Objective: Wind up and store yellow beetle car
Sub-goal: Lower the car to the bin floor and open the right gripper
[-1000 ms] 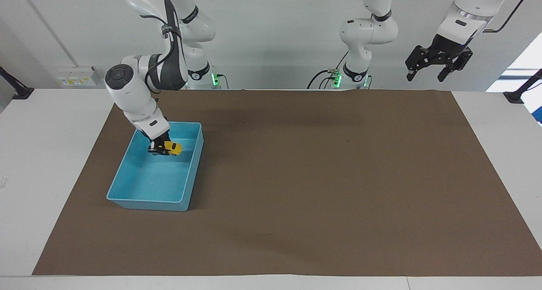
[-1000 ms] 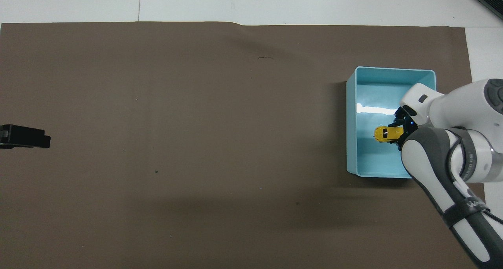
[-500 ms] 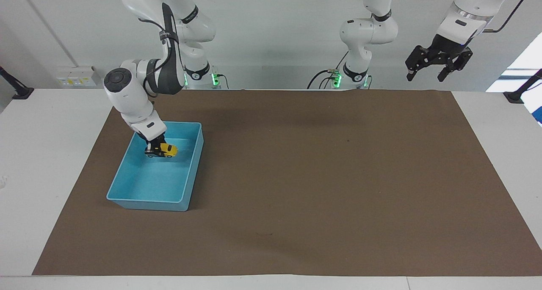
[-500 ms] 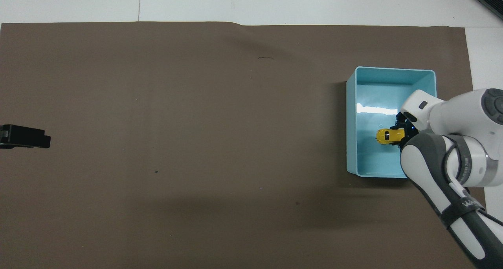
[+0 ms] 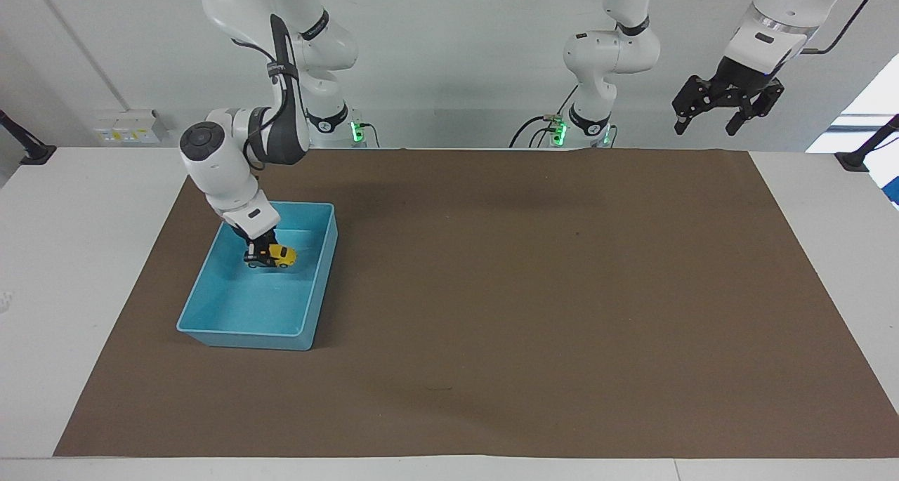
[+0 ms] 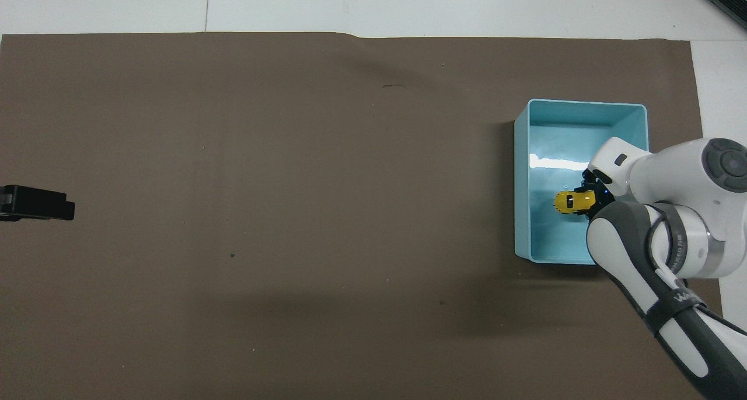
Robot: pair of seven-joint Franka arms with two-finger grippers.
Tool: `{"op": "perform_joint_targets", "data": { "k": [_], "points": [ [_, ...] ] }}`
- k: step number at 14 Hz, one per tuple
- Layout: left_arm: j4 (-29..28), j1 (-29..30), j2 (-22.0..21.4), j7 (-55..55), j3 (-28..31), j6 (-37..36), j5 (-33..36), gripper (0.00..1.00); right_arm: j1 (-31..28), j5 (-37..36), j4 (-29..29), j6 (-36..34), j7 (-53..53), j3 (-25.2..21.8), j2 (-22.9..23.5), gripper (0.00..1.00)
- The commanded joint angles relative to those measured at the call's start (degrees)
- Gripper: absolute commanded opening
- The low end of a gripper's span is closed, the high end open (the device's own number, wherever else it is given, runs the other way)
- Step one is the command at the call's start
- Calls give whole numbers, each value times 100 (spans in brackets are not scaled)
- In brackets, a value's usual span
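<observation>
The right pincer [image 5: 261, 254] is clamped on the yellow beetle car [image 5: 282, 255], holding it low inside the blue bin [image 5: 312, 311] at the right arm's end of the counter [image 5: 84, 270]. The storing step looks nearly done: only the release is left, and whether the car already touches the bin floor I cannot tell. The left pincer [image 5: 727, 109] waits open and empty, raised at its own end.

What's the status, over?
Right pincer shut on yellow beetle car, down inside blue bin. Left pincer open, waiting high. Nothing in the way.
</observation>
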Motion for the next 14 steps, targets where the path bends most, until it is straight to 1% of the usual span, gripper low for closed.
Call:
{"op": "perform_joint_targets", "data": {
  "k": [1, 5, 6, 7, 8, 9, 10, 11, 14],
  "points": [
    [71, 57, 5, 14, -32, -73, 51, 100, -81, -47, -188, 320, -210, 44, 48, 9],
    [71, 57, 5, 14, -32, -73, 51, 100, -90, -47, -188, 329, -210, 44, 110, 14],
    [71, 57, 5, 14, -32, -73, 51, 100, -90, -38, -188, 329, -210, 44, 110, 17],
    [71, 57, 5, 14, -32, -73, 51, 100, -90, -38, -188, 329, -201, 44, 119, 27],
    [71, 57, 5, 14, -32, -73, 51, 100, -90, -38, -188, 329, -201, 44, 119, 56],
    [71, 57, 5, 14, -32, -73, 51, 100, -90, -47, -179, 347, -210, 44, 119, 80],
    [80, 57, 5, 14, -32, -73, 51, 100, -81, -47, -171, 364, -201, 44, 127, 91],
    [71, 57, 5, 14, -32, -73, 51, 100, -81, -47, -153, 364, -192, 44, 136, 100],
    [71, 57, 5, 14, -32, -73, 51, 100, -55, -38, -74, 294, -131, 53, 180, 100]
  ]
}}
